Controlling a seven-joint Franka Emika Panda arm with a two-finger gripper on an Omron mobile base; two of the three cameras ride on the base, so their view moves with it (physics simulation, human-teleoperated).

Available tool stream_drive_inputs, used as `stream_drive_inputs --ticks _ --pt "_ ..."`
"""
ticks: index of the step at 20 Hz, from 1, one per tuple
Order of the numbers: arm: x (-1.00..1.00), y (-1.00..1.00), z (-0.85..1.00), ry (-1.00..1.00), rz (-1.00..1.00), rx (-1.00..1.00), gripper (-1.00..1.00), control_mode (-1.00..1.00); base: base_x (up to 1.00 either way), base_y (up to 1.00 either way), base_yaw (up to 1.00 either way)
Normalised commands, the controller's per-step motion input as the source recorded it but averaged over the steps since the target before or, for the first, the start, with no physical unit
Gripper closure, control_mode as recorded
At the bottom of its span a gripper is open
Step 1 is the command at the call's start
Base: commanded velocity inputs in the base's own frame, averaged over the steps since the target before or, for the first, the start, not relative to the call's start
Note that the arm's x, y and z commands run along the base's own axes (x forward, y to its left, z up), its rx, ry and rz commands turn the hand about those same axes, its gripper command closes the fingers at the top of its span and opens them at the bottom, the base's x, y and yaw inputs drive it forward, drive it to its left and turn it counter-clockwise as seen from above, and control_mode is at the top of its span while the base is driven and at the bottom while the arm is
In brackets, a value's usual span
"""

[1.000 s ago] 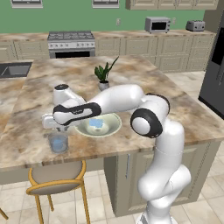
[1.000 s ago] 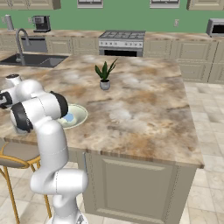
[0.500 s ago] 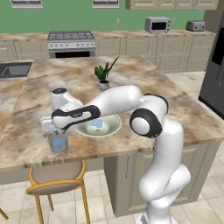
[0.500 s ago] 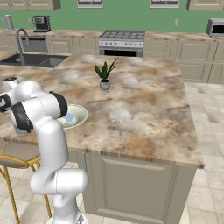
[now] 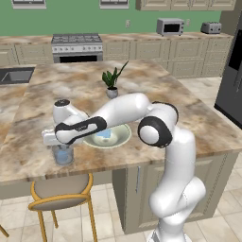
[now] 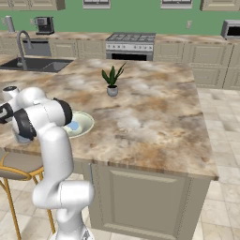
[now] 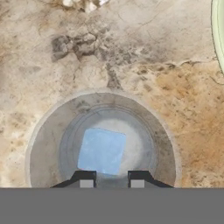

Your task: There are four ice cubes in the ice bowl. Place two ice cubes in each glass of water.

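My gripper (image 5: 58, 142) hangs straight over a glass of water (image 5: 62, 155) near the counter's front left edge. In the hand view I look down into that glass (image 7: 43, 144), and a light-blue ice cube (image 7: 101, 151) sits just beyond my fingertips (image 7: 85, 179), my gripper (image 7: 111, 179) open above it. The ice bowl (image 5: 124, 138) stands right of the glass with blue ice (image 5: 105, 135) inside; its rim (image 7: 217, 35) shows at the hand view's right edge. From the right base view my arm covers most of the glass (image 6: 19, 139), next to the bowl (image 6: 85, 123).
A small potted plant (image 5: 112, 90) stands behind the bowl, mid-counter. A yellow-framed stool (image 5: 56, 191) sits under the counter edge below the glass. A sink (image 6: 37, 64) lies at the counter's far left. Marble counter stretches open to the right.
My hand has sunk lower, closer to the rim of the glass, with the jaws unchanged. The bowl and glass have stayed put.
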Motion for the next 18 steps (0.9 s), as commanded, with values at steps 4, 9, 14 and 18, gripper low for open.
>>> stream_drive_inputs --ticks 4,9,14,18 --pt "0.00 0.01 -0.02 0.00 -0.03 0.00 1.00 -1.00 0.00 0.00 0.00" --pt "0.00 0.00 -0.01 0.00 -0.02 0.00 1.00 -1.00 0.00 0.00 0.00" --pt "0.00 0.00 0.00 0.00 -0.02 0.00 1.00 -1.00 0.00 0.00 0.00" --pt "0.00 0.00 0.00 0.00 -0.02 0.00 -1.00 -1.00 0.00 0.00 0.00"
